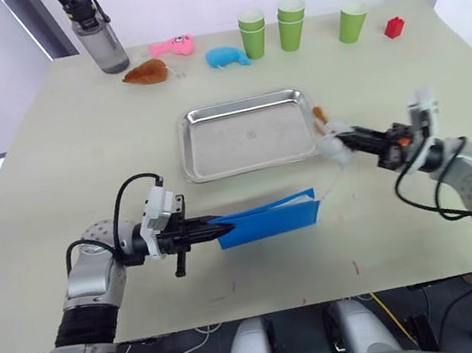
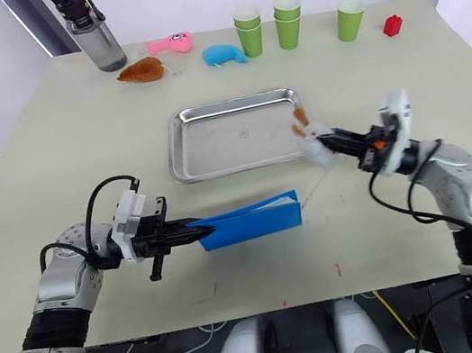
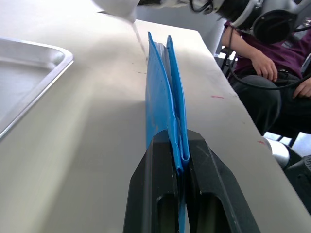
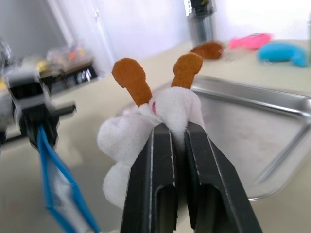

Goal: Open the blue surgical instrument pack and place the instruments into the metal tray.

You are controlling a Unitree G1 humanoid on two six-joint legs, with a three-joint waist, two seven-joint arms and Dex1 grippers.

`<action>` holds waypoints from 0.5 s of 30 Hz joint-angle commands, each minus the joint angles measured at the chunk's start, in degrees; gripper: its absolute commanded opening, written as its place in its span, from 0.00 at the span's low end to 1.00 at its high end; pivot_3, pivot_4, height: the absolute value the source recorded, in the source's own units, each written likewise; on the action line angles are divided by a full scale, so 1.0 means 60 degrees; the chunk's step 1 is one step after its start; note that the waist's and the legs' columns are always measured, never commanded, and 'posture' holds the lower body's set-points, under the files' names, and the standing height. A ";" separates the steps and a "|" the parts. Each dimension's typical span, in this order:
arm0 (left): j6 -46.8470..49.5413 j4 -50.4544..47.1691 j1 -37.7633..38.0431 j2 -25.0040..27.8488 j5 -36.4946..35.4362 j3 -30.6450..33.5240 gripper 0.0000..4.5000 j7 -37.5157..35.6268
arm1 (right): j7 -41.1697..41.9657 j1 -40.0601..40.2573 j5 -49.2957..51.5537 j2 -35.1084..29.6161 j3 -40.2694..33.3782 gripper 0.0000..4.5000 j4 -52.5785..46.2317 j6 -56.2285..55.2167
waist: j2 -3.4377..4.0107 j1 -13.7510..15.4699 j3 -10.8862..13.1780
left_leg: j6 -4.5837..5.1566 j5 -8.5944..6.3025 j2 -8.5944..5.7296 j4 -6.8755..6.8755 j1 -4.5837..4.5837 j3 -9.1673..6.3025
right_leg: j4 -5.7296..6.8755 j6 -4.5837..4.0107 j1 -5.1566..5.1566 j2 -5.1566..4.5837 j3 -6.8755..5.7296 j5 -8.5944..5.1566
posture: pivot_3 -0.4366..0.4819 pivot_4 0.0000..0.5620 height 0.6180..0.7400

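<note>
Left gripper point(image 1: 211, 227): fingers clamped on the blue surgical instrument pack point(image 1: 271, 220), lower centre, on edge.
Right gripper point(image 1: 345, 138): fingers pinching white plush toy point(image 1: 331, 137), centre right.
Metal tray point(image 1: 247, 133): centre, on surface.

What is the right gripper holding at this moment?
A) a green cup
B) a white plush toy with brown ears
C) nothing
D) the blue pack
B: the right gripper is shut on the white plush toy beside the metal tray, while the left gripper holds the blue surgical instrument pack.
</note>
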 commanded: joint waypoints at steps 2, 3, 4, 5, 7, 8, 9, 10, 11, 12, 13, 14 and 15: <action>-0.0323 0.0339 -0.0462 -0.0042 0.0438 -0.0080 0.00 -0.0105 | -0.0777 -0.0223 0.1943 -0.0266 -0.1173 0.02 -0.1241 0.0990 | 0.0001 -0.0039 -0.0001 | 0.0000 0.0000 -0.0001 0.0000 0.0005 -0.0001 | 0.0002 -0.0004 0.0001 0.0012 0.0001 0.0003 | 0.48 0.27 0.95; -0.0368 0.0421 -0.0571 -0.0087 0.0523 -0.0131 0.00 -0.0094 | -0.0968 -0.0335 0.2310 -0.0263 -0.1267 0.02 -0.1404 0.1170 | 0.0001 -0.0041 0.0000 | 0.0001 0.0000 -0.0001 -0.0001 0.0006 -0.0001 | 0.0001 -0.0004 0.0002 0.0015 0.0002 0.0003 | 0.48 0.27 0.95; -0.0421 0.0486 -0.0658 -0.0119 0.0590 -0.0178 0.00 -0.0107 | -0.1161 -0.0471 0.2644 -0.0240 -0.1339 0.02 -0.1537 0.1309 | 0.0002 -0.0031 0.0001 | 0.0000 0.0000 0.0000 -0.0001 0.0007 -0.0001 | 0.0000 -0.0005 0.0002 0.0016 0.0002 0.0003 | 0.48 0.27 0.95; -0.0501 0.0568 -0.0749 -0.0144 0.0688 -0.0247 0.00 -0.0125 | -0.1394 -0.0645 0.2936 -0.0182 -0.1366 0.02 -0.1656 0.1403 | 0.0003 -0.0029 0.0001 | 0.0000 0.0000 0.0000 -0.0001 0.0004 -0.0003 | 0.0001 -0.0005 0.0001 0.0017 0.0000 0.0003 | 0.48 0.27 0.95; -0.0632 0.0744 -0.0916 -0.0204 0.0825 -0.0357 0.00 -0.0194 | -0.1745 -0.0961 0.3300 -0.0100 -0.1266 0.02 -0.1866 0.1546 | 0.0003 -0.0029 0.0001 | 0.0000 0.0000 0.0000 0.0000 0.0002 -0.0002 | 0.0000 -0.0005 0.0000 0.0017 0.0001 0.0003 | 0.48 0.27 0.95; -0.0666 0.0831 -0.0997 -0.0242 0.0877 -0.0399 0.00 -0.0227 | -0.1828 -0.1083 0.3343 -0.0110 -0.1122 0.02 -0.1976 0.1597 | 0.0003 -0.0020 0.0001 | 0.0000 0.0000 0.0000 0.0001 0.0002 -0.0001 | 0.0000 -0.0005 0.0000 0.0015 0.0001 0.0003 | 0.48 0.27 0.95; -0.0733 0.0934 -0.1084 -0.0289 0.0935 -0.0452 0.00 -0.0265 | -0.1870 -0.1227 0.3238 -0.0115 -0.0878 0.02 -0.2093 0.1608 | 0.0003 -0.0010 0.0001 | 0.0001 0.0000 0.0000 0.0001 0.0000 -0.0003 | -0.0001 -0.0005 0.0001 0.0015 0.0000 0.0003 | 0.48 0.27 0.95; -0.0793 0.1023 -0.1158 -0.0334 0.0980 -0.0500 0.00 -0.0292 | -0.1921 -0.1369 0.3127 -0.0100 -0.0651 0.02 -0.2180 0.1606 | 0.0003 -0.0009 0.0001 | 0.0000 0.0000 0.0000 0.0001 -0.0002 -0.0005 | -0.0003 -0.0005 0.0001 0.0015 -0.0002 0.0003 | 0.48 0.27 0.95; -0.0841 0.1110 -0.1245 -0.0392 0.1018 -0.0553 0.00 -0.0309 | -0.1975 -0.1586 0.3023 -0.0035 -0.0396 0.02 -0.2238 0.1605 | 0.0003 -0.0012 0.0001 | 0.0000 0.0000 0.0000 0.0001 -0.0003 -0.0005 | -0.0006 -0.0005 0.0001 0.0015 -0.0003 0.0003 | 0.48 0.27 0.95; -0.0890 0.1185 -0.1322 -0.0448 0.1053 -0.0598 0.00 -0.0326 | -0.2020 -0.1783 0.2919 0.0022 -0.0157 0.02 -0.2274 0.1579 | 0.0003 -0.0019 0.0001 | 0.0001 0.0000 0.0000 0.0001 -0.0003 -0.0005 | -0.0007 -0.0005 0.0000 0.0015 -0.0003 0.0003 | 0.48 0.27 0.95; -0.0933 0.1258 -0.1395 -0.0498 0.1085 -0.0634 0.00 -0.0344 | -0.2041 -0.1969 0.2739 0.0066 0.0084 0.02 -0.2278 0.1497 | 0.0003 -0.0018 0.0001 | 0.0001 0.0000 -0.0001 0.0001 -0.0004 -0.0003 | -0.0007 -0.0005 -0.0002 0.0016 -0.0002 0.0003 | 0.48 0.27 0.95; -0.0966 0.1318 -0.1464 -0.0553 0.1116 -0.0668 0.00 -0.0361 | -0.2071 -0.2183 0.2461 0.0122 0.0374 0.02 -0.2242 0.1372 | 0.0004 -0.0016 0.0001 | 0.0000 0.0000 -0.0001 0.0001 -0.0006 -0.0003 | -0.0007 -0.0005 -0.0002 0.0016 -0.0002 0.0003 | 0.48 0.27 0.95; -0.0989 0.1381 -0.1538 -0.0606 0.1140 -0.0707 0.00 -0.0374 | -0.2100 -0.2427 0.2165 0.0189 0.0703 0.02 -0.2155 0.1288 | 0.0004 -0.0015 0.0001 | 0.0001 0.0000 -0.0001 0.0003 -0.0007 -0.0003 | -0.0007 -0.0005 -0.0003 0.0015 -0.0003 0.0003 | 0.48 0.27 0.95</action>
